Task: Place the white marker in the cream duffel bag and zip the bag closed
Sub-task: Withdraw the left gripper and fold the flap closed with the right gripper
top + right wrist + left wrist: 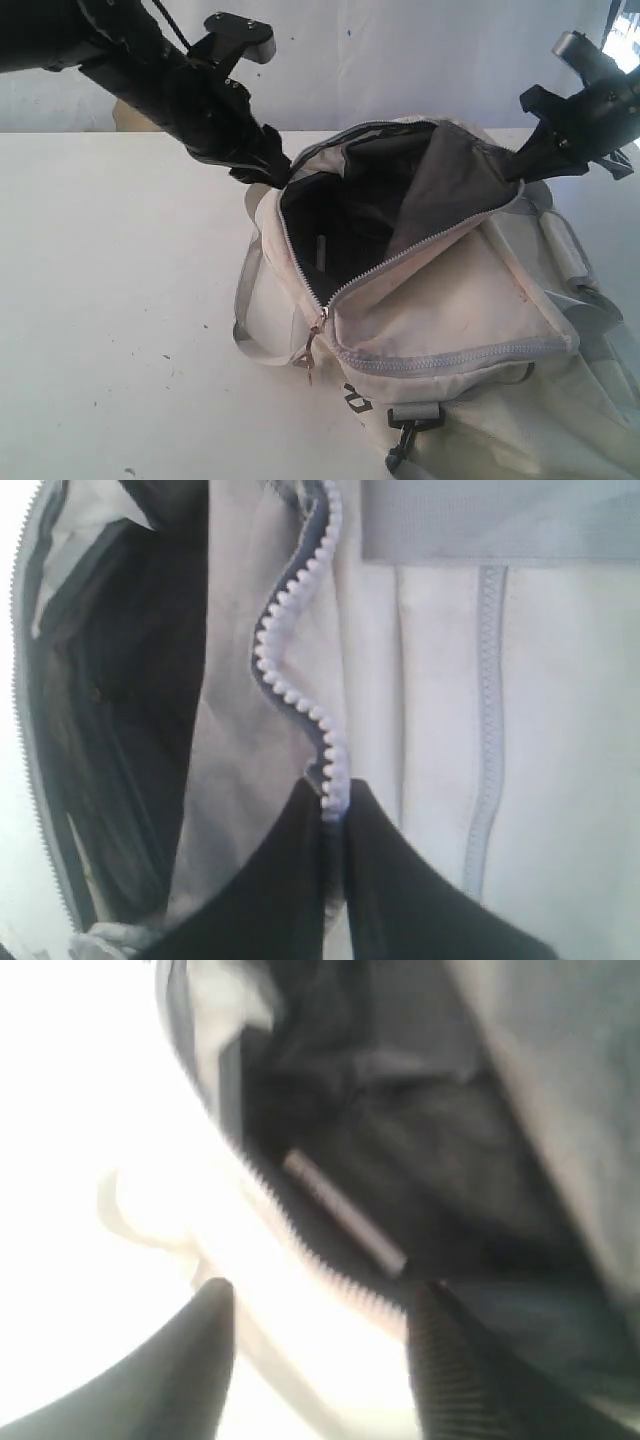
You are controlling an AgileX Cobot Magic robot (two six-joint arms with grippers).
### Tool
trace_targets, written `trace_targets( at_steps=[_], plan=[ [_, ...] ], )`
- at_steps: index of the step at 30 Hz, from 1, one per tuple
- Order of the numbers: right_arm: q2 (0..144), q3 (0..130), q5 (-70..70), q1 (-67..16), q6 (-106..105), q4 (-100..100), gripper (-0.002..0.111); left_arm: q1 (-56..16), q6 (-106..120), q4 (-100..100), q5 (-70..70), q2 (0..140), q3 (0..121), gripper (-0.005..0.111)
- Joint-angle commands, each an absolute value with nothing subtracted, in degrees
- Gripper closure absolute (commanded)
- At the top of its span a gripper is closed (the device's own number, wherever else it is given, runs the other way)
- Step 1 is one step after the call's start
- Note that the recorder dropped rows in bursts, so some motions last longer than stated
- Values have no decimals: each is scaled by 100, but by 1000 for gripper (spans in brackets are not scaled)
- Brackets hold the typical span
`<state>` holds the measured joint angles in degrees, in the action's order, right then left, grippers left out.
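The cream duffel bag (450, 310) lies on the table with its top zipper undone and its mouth gaping. The white marker (322, 253) rests on the dark lining inside; it shows as a pale stick (345, 1215) in the left wrist view. My left gripper (270, 165) hovers at the mouth's far left rim, open (320, 1295), its fingers either side of the toothed zipper edge (330, 1270) without closing on it. My right gripper (520, 165) is shut on the far right zipper edge (300, 695), pinching it (332, 795) and holding the flap up.
The zipper pull (312, 345) hangs at the near left end of the opening. A grey strap (250, 340) loops on the table left of the bag. A black clip (405, 420) sits at the front. White table (120, 300) stretches to the left.
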<state>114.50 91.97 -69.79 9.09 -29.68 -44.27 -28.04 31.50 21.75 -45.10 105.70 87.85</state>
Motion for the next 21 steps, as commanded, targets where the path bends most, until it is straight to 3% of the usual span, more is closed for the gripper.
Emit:
trace_targets(
  at_steps=[1, 10, 21],
  plan=[
    [11441, 9193, -6996, 967, -2977, -5068, 108, -2712, 2278, 1130, -5224, 10387, 8809, 73],
    [11441, 9193, -6996, 844, -3075, -6278, 108, -2298, 1473, 945, -6202, 10327, 8745, 107],
    [11452, 9193, -5486, 4, -3470, -7104, 108, -2234, 1473, 958, -6246, 10327, 8275, 107]
  ],
)
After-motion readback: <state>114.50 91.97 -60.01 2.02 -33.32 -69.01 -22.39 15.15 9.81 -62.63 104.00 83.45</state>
